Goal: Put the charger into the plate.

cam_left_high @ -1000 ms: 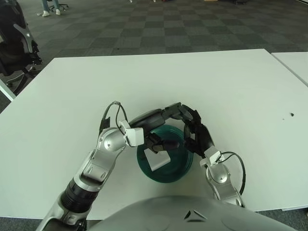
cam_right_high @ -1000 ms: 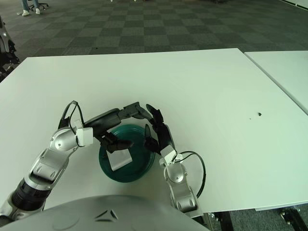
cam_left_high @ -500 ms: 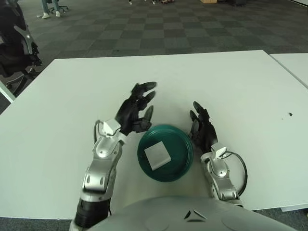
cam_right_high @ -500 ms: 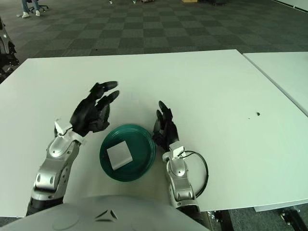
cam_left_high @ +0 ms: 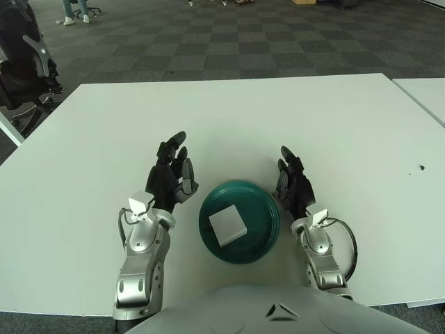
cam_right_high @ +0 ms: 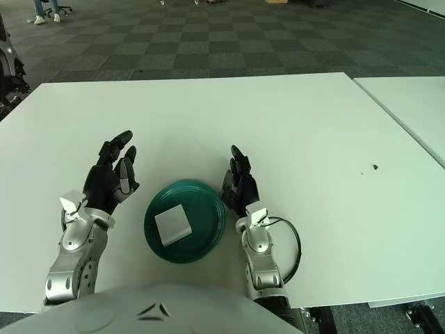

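Since half a second ago the left hand (cam_left_high: 169, 180) has been drawn back, away from the far-left side of the plate (cam_left_high: 262, 229) toward the robot's body, and is now seen to the plate's left with a strip of bare tabletop (cam_left_high: 278, 118) between them. A second ago it was reached across the plate over the charger (cam_left_high: 227, 225); that reach has been fully withdrawn. Its fingers are spread and raised, and nothing is held. The right hand (cam_left_high: 293, 189) has hardly been moved: it is seen just beside the plate's right rim, fingers extended upward and relaxed, empty.

The charger is found to the right of the left hand and to the left of the right hand, lying inside the plate, slightly left of its centre. It is touched by neither hand. It is seen as a small white, roughly square block, lying flat and turned a little askew, against the dark teal round plate.
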Motion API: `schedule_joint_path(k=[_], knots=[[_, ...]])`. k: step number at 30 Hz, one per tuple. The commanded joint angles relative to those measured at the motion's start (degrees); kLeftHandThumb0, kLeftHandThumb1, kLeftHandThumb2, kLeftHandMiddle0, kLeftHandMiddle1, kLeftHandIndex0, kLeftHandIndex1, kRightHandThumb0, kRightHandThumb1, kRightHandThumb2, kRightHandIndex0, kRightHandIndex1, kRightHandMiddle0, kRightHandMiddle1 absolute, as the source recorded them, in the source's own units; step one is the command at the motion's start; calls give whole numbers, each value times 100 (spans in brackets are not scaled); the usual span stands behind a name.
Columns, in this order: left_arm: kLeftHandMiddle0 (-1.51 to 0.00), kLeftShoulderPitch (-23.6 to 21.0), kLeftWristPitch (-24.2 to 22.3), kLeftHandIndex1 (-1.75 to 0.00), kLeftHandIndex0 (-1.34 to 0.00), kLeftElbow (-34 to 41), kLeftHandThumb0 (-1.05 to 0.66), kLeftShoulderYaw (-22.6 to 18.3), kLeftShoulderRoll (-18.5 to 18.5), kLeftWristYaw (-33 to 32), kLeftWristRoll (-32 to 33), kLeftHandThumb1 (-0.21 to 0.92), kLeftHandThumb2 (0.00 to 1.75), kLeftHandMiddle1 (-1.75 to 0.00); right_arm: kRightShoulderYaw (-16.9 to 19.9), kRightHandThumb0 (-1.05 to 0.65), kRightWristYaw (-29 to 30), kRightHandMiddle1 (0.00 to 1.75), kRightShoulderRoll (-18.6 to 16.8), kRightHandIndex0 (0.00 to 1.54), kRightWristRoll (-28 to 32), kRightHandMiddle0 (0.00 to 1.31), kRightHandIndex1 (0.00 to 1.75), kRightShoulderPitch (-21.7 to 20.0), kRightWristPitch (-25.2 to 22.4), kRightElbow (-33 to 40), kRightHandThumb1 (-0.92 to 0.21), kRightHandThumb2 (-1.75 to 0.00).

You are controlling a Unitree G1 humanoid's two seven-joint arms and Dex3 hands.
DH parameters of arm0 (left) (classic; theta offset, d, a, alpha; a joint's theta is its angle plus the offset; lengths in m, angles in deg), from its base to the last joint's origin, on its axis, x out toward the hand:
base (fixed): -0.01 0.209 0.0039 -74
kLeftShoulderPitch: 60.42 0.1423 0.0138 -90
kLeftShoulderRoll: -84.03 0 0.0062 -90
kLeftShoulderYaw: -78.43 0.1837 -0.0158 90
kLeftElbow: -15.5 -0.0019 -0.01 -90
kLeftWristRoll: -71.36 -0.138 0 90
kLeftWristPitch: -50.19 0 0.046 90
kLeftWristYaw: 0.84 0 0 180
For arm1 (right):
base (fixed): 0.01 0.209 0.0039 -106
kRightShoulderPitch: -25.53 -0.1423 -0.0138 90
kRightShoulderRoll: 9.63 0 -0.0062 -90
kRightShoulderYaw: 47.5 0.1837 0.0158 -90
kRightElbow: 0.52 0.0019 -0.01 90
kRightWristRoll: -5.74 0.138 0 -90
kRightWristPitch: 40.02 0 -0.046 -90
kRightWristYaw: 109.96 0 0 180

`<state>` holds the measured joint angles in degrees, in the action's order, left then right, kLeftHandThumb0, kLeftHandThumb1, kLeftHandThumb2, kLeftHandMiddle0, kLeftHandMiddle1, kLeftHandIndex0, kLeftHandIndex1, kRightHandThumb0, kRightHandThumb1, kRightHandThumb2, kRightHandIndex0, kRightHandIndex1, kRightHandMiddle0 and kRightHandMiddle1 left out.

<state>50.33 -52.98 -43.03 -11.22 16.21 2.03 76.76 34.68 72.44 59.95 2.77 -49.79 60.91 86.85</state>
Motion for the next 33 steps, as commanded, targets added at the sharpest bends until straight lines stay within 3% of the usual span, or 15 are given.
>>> schedule_joint_path(k=[1,8,15,21,33], knots=[[-16,137,-34,-39,0,117,-94,-161,-4,-130,117,92,98,0,56,-77,44,25,34,6,15,0,0,550,-870,-371,-92,-91],[-19,508,279,-45,0,-126,-94,-335,-138,-13,216,92,97,-1,59,-78,63,26,44,6,-17,0,0,599,-931,-286,-92,-91],[-20,1057,723,-48,0,-501,-91,-257,-187,24,130,92,98,-1,130,-78,4,27,104,7,39,0,1,657,-869,-263,-92,-91],[-21,1219,873,-51,0,-719,-89,-165,-160,-60,43,92,100,-1,222,-77,-53,29,156,8,81,0,1,642,-772,-358,-92,-91],[-21,1577,1874,-52,0,-1624,-90,389,-32,-183,-367,92,101,-1,286,-76,-152,34,170,11,78,0,1,666,-762,-398,-92,-91]])
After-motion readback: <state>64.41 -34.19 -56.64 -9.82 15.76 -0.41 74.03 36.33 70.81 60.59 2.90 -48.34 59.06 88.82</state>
